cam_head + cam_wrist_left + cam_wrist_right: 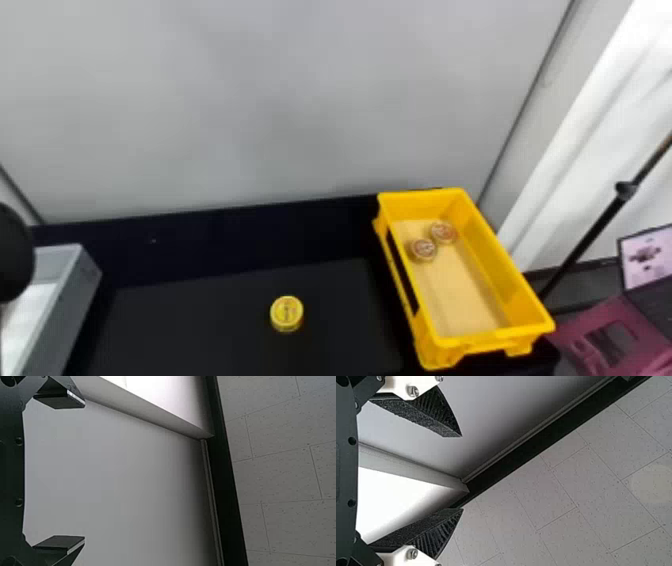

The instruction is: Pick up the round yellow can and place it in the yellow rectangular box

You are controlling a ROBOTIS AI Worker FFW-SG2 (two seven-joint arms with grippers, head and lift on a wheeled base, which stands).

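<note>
Our left arm [16,252] shows in the head view as a black, rounded form. Our left claw [84,471] has flat black fingers [59,400] with smooth faces, angular ends and thin pale edges, joined to a dark crossbar [12,471] dotted with small round holes [19,441]. Our right claw [462,473] looks rougher – its black, wedge-shaped fingers [421,417] taper to points, with grainy faces and ribbed sides. We carry bright, pale plates [397,384] there, set with shiny round screws [413,391] – and behind them a dark grey base piece [344,471], slightly curved along its edge.
</note>
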